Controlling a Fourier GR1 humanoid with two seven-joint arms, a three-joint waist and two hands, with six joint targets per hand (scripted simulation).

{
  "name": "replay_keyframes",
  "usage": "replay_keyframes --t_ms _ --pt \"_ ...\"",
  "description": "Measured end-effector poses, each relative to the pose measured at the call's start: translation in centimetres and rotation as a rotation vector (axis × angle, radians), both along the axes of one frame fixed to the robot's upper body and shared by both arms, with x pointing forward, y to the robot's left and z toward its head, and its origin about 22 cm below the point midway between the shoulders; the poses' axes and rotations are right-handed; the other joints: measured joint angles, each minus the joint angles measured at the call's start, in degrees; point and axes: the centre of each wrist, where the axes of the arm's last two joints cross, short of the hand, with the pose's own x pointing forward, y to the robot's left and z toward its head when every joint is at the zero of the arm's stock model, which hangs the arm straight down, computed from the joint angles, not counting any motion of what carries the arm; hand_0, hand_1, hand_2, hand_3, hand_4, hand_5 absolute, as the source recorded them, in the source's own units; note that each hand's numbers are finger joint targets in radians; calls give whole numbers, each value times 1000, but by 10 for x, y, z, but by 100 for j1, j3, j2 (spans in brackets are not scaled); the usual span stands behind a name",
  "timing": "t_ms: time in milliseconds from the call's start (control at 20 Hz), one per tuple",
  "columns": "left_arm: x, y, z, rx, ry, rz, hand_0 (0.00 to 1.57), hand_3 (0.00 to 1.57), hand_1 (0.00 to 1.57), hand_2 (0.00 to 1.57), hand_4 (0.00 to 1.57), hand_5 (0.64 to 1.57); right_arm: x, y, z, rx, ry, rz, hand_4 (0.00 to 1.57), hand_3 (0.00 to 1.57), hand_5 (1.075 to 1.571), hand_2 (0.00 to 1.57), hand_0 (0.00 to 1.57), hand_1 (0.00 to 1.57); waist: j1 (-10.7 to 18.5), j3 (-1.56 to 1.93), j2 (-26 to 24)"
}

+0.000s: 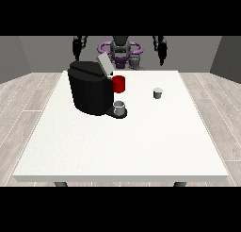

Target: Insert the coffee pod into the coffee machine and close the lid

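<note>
Fingers' state unclear on both hands; white table (pixel 141 146) on wood-plank floor (pixel 28 99).

Setting: a bare test room, indicated by plain grey walls (pixel 42 52), wood-plank floor (pixel 28 99) and a single white table (pixel 117 146) bearing a coffee machine (pixel 89 89).

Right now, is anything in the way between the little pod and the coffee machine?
Nothing visible. Only bare table lies between the coffee pod and the coffee machine, whose lid stands open. A red pod holder is fixed to it.
</note>
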Motion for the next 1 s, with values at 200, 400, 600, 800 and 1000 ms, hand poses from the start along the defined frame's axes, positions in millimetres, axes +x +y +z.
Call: replay_keyframes --t_ms 200,400,600,800,1000 --pt "5 5 -1 -7 -1 -18 0 0 0 0 733 1571 -7 -2 -10 17 18 7 328 0 1571 0 0 0 -113 49 -42" --pt "8 11 3 -19 -34 -91 0 0 0 0 724 1571 -13 -4 -20 80 -2 -34 282 0 1571 0 0 0 -187 68 -31" --pt "8 22 2 -25 -50 -150 0 0 0 0 661 1571 -16 -11 -32 125 -31 -74 339 0 1571 0 0 0 -133 73 -36" --pt "16 34 9 61 -43 -168 0 0 0 0 507 1571 -14 -11 -37 122 -49 -75 346 0 1571 0 0 0 -164 78 42" --pt "25 50 12 205 2 -139 0 0 0 0 0 1571 -11 2 -35 126 -71 -52 288 0 1571 0 0 0 -307 79 185"
